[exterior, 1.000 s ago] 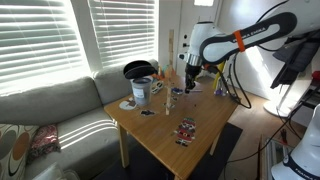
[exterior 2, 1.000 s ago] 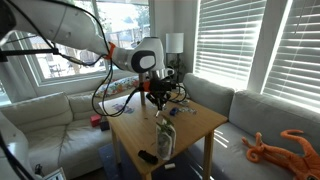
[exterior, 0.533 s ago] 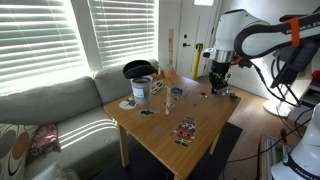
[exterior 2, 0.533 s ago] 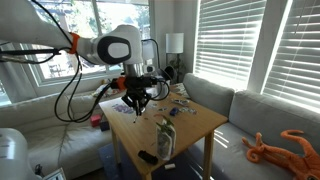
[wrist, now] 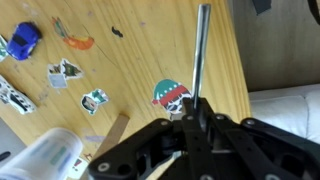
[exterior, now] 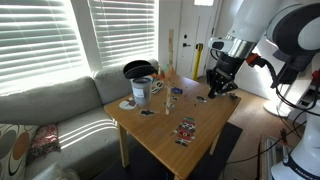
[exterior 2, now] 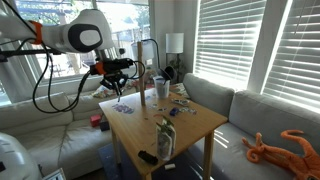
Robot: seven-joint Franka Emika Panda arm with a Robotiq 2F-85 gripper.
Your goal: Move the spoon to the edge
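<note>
In the wrist view my gripper (wrist: 195,112) is shut on the spoon (wrist: 199,55). Its thin grey metal handle sticks straight out from between the fingers, above the light-brown tabletop. The table's edge (wrist: 243,60) runs just beside the spoon, with the white sofa beyond it. In both exterior views the gripper (exterior: 218,86) (exterior 2: 118,87) hangs well above the table's rim (exterior: 234,112) (exterior 2: 108,110). The spoon can just be made out in one of them.
Several stickers (wrist: 172,96) and a blue toy car (wrist: 24,40) lie on the tabletop. A plastic tub with a black round thing at its top and a wooden stick stand on it. A bottle (exterior 2: 165,140) stands near one corner. Sofas (exterior: 60,120) surround the table.
The arm has swung away from the middle of the table out over its rim, with the spoon still held.
</note>
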